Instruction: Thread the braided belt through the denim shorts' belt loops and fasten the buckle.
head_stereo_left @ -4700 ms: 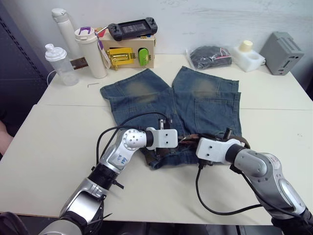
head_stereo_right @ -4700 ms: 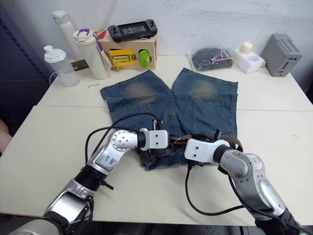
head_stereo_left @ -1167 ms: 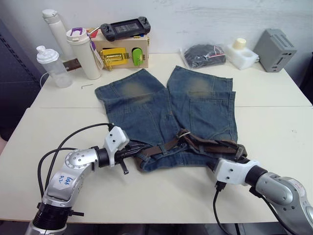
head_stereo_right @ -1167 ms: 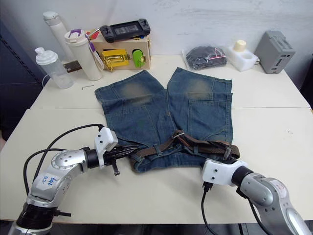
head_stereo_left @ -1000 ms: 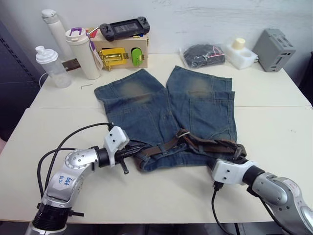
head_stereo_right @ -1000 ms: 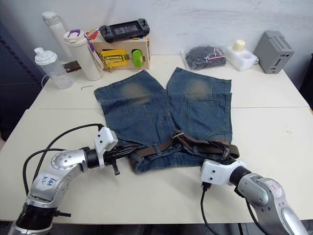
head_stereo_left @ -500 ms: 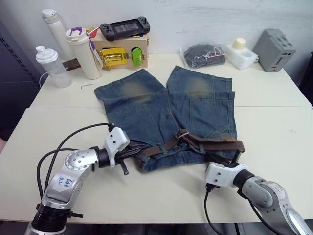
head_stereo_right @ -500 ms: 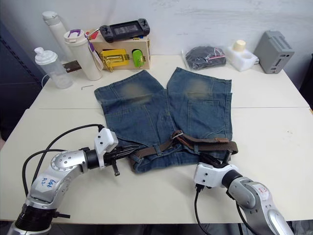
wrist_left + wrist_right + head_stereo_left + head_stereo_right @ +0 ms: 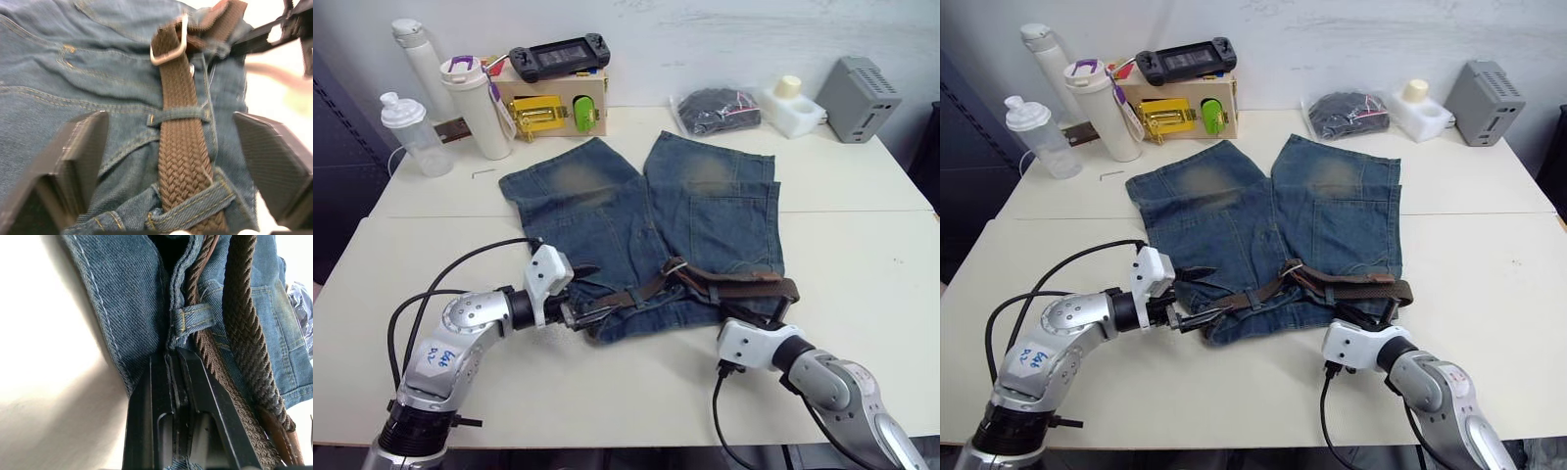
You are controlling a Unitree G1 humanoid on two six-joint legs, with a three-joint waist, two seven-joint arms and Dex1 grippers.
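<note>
The denim shorts (image 9: 705,215) lie flat on the table, waistband toward me. The braided belt (image 9: 744,289) runs along the waistband, and its silver buckle (image 9: 675,266) lies near the middle. My left gripper (image 9: 579,294) is open at the waistband's left end. Its fingers (image 9: 85,142) stand wide on either side of the belt and a belt loop (image 9: 178,115). My right gripper (image 9: 771,315) is at the waistband's right end. It is shut on the shorts' denim edge (image 9: 173,355), just below another belt loop (image 9: 193,318).
Along the back of the table stand a clear bottle (image 9: 399,132), a white tumbler (image 9: 475,108), a wooden box with a yellow latch (image 9: 558,103), a bagged dark bundle (image 9: 717,110), a white block (image 9: 793,106) and a grey box (image 9: 862,98).
My left gripper has opened and let go of the belt's end. My right gripper has closed on the waistband edge and shifted toward me and a little to the right.
</note>
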